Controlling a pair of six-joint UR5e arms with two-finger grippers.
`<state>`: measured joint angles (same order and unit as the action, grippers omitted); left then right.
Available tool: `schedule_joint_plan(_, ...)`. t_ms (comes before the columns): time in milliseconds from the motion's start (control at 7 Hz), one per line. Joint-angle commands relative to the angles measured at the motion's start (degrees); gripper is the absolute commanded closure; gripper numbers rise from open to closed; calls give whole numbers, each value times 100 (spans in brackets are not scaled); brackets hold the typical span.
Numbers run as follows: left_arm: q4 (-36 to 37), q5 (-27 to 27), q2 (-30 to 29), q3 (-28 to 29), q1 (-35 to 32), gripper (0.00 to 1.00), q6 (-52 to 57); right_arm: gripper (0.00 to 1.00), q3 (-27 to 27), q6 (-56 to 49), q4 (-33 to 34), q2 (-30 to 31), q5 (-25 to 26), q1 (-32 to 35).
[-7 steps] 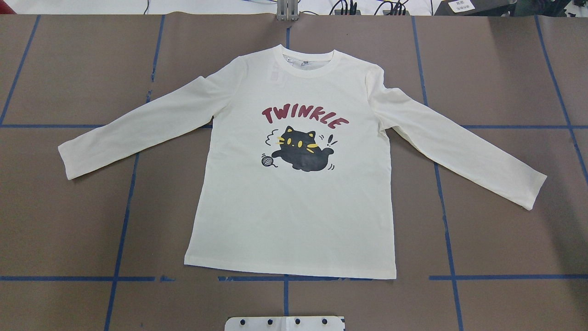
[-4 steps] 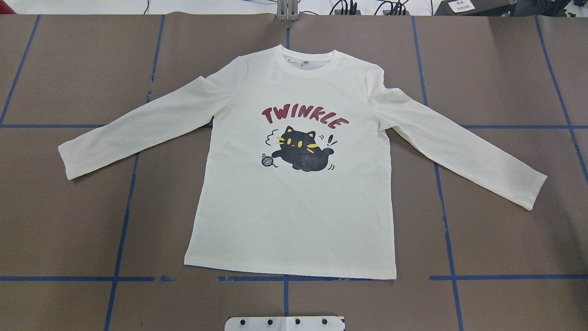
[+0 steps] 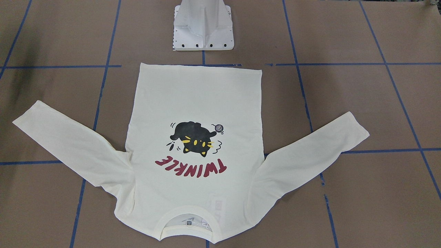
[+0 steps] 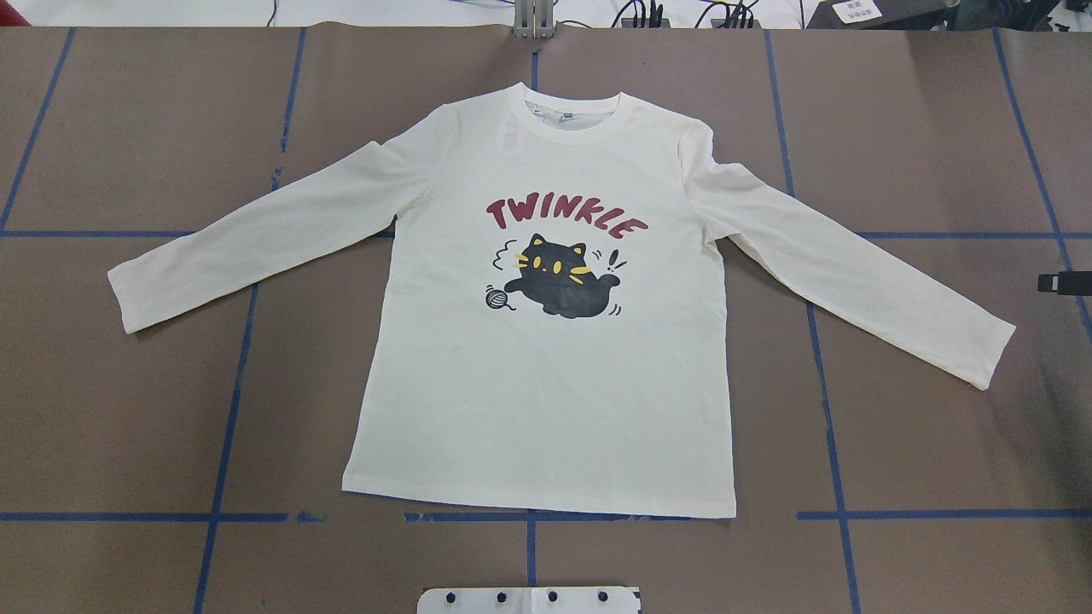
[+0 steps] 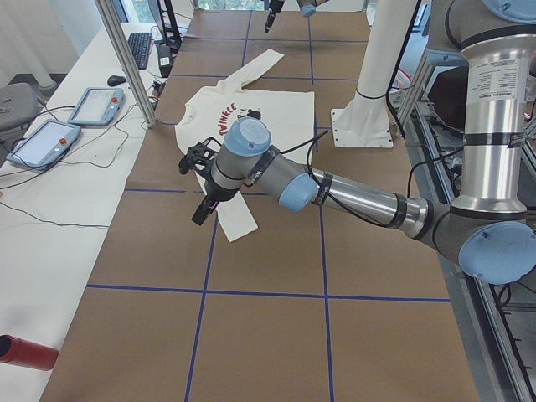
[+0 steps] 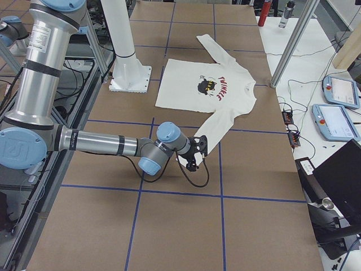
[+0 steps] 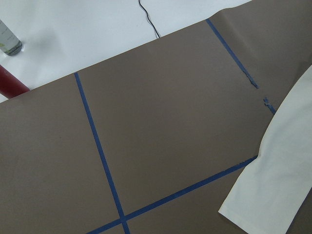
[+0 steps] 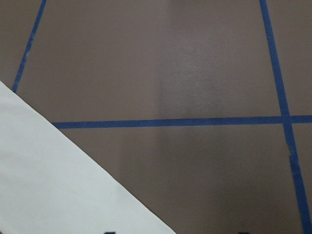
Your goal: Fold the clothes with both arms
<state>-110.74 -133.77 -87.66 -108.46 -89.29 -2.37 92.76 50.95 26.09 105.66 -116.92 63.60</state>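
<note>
T-shirt [image 4: 546, 401] lies flat, print up — left claw [image 5: 201, 209] and right claw [image 6: 193, 161] near its cuffs — both open.

Brown table [image 4: 111, 409], blue tape grid [image 4: 85, 517], white pedestal [image 3: 203, 24], 2 teach pendants [image 6: 334, 121]

Bright, even overhead light; all views sharp. In the right wrist view the bench [image 8: 195, 63] carries a pale sheen up-right of the T-shirt [image 8: 58, 185]; front-facing, a soft dark shadow lies beyond its sleeve.
</note>
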Motion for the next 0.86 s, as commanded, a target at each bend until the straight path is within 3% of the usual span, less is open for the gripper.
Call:
schedule_joint_plan(0, 0, 0, 4, -17, -1, 0, 9, 17, -329, 327, -367, -28, 539, -531)
schedule_joint_plan(143, 0, 0, 12, -26, -1, 0, 9, 27, -346, 502, -376, -28, 556, -707)
schedule_joint_plan(429, 0, 0, 4, -26, -1, 0, 0, 33, -503, 512, -376, -46, 557, -805)
schedule_joint_plan(714, 0, 0, 4, -26, -1, 0, 9, 34, -601, 521, -368, -159, 557, -849)
